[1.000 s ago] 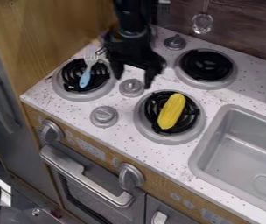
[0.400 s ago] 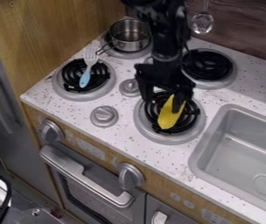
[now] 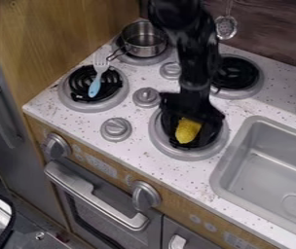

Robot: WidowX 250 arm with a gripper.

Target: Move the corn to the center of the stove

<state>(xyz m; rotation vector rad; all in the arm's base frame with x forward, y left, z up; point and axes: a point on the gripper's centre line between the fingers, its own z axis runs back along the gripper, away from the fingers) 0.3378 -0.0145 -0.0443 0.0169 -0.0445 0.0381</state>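
The black gripper point(image 3: 189, 131) is low over the front right burner point(image 3: 171, 151), its open fingers on either side of the corn. The yellow corn point(image 3: 188, 130) lies on that burner's black coil. Its lower end shows, while its upper part is hidden under the gripper. I cannot tell whether the fingers touch it.
A metal pot point(image 3: 144, 43) stands on the back left burner. A blue-handled fork point(image 3: 95, 86) lies on the front left burner. Knobs point(image 3: 146, 97) sit between the burners, and a grey sink point(image 3: 268, 160) is at the right.
The gripper has come from between the left and right burners, moving right and down onto the corn, covering more of it. The pot has come into view behind the arm. The corn's lower end has barely shifted.
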